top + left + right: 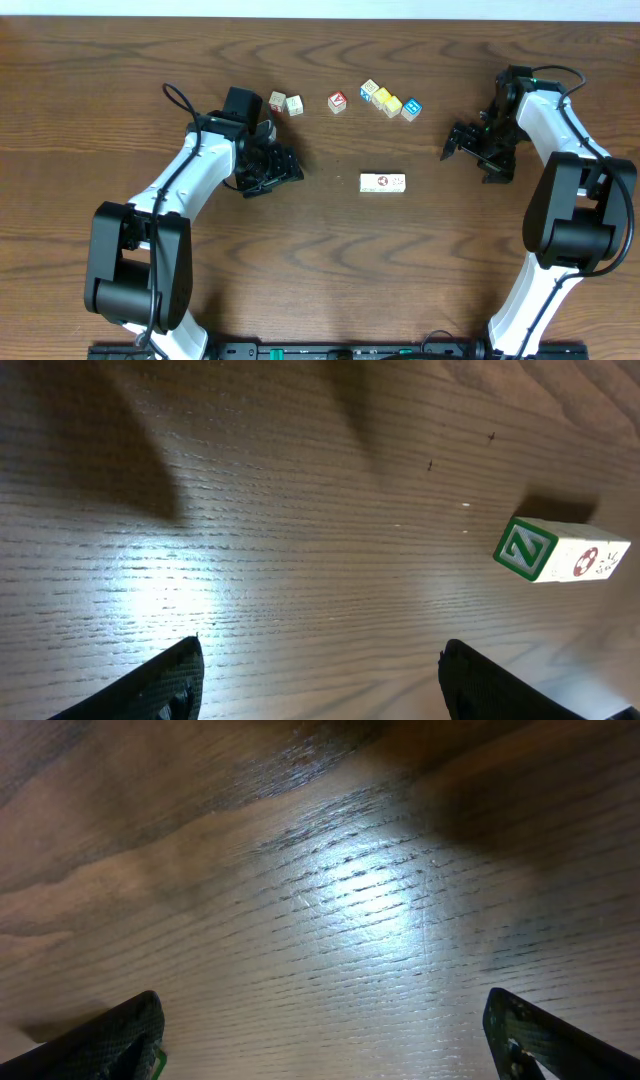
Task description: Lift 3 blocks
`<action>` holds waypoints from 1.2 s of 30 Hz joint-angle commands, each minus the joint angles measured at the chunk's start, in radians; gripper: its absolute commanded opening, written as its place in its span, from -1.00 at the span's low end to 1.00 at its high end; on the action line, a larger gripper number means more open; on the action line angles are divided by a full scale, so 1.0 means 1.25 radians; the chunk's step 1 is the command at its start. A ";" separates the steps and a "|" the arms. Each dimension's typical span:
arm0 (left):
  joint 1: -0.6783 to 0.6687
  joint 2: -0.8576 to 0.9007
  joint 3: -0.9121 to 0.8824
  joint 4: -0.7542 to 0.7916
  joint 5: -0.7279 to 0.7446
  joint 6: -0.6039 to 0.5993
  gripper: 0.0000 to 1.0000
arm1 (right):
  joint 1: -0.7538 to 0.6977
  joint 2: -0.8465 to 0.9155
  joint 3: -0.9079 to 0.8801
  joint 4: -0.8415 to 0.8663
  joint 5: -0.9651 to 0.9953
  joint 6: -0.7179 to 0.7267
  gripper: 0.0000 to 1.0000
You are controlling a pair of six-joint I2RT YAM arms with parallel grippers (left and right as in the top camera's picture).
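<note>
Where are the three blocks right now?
Overhead, the blocks lie in a row on the table, just right of centre, nearer the robot than the coloured cubes. The left wrist view shows them at its right edge.

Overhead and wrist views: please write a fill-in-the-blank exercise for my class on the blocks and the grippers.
1. The left gripper and the right gripper both stand ____.
2. Seen from overhead, the row of cream blocks lies ____ the two grippers.
3. In the left wrist view, the row's end face shows a green letter ____.
4. The blue-faced block lies nearest the ____ gripper.
Missing words: open; between; Z; right.
</note>
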 commanded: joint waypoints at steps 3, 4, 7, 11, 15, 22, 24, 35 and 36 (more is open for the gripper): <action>0.002 -0.001 0.000 -0.002 -0.005 -0.007 0.51 | -0.001 0.000 0.015 0.000 -0.004 0.010 0.98; 0.002 -0.001 0.000 -0.002 -0.005 -0.007 0.52 | -0.001 0.000 0.015 0.000 -0.004 0.010 0.99; 0.002 -0.001 0.000 -0.002 -0.005 -0.007 0.51 | -0.001 0.000 0.015 0.000 -0.004 0.010 0.98; 0.002 -0.001 0.000 0.005 -0.004 -0.007 0.52 | -0.001 0.000 0.015 0.000 -0.004 0.010 0.98; 0.001 -0.001 0.000 -0.001 -0.005 -0.006 0.52 | -0.001 0.000 0.015 0.000 -0.004 0.010 0.98; -0.025 -0.001 -0.003 -0.041 -0.005 0.100 0.52 | -0.001 0.000 0.015 0.000 -0.004 0.010 0.98; -0.031 -0.001 -0.003 -0.033 -0.005 0.111 0.52 | -0.001 0.000 0.015 0.000 -0.004 0.010 0.99; -0.032 -0.001 -0.003 0.045 -0.011 0.110 0.52 | -0.001 0.000 0.015 0.031 -0.041 0.016 0.99; -0.034 -0.001 -0.003 0.049 -0.013 0.111 0.51 | -0.001 0.000 0.015 0.032 -0.058 0.016 0.98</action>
